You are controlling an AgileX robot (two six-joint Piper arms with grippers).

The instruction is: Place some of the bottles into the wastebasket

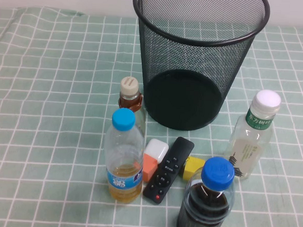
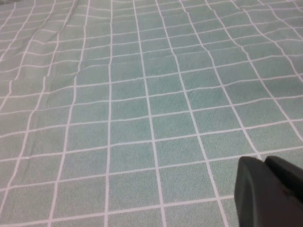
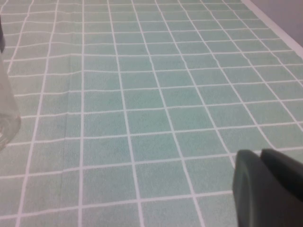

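Both closed jaws, left gripper [image 2: 265, 163] and right gripper [image 3: 260, 156], hang apart from bottles [image 1: 252, 135].

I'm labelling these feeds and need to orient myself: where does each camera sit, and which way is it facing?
High view: raised on the robot's side, angled down at the wastebasket and bottles; no arm shows.
Left wrist view: on the left arm, facing bare checked cloth; left gripper at the frame's edge, jaws shut.
Right wrist view: on the right arm, same cloth, right gripper shut, a clear bottle's edge.
All share the cloth.
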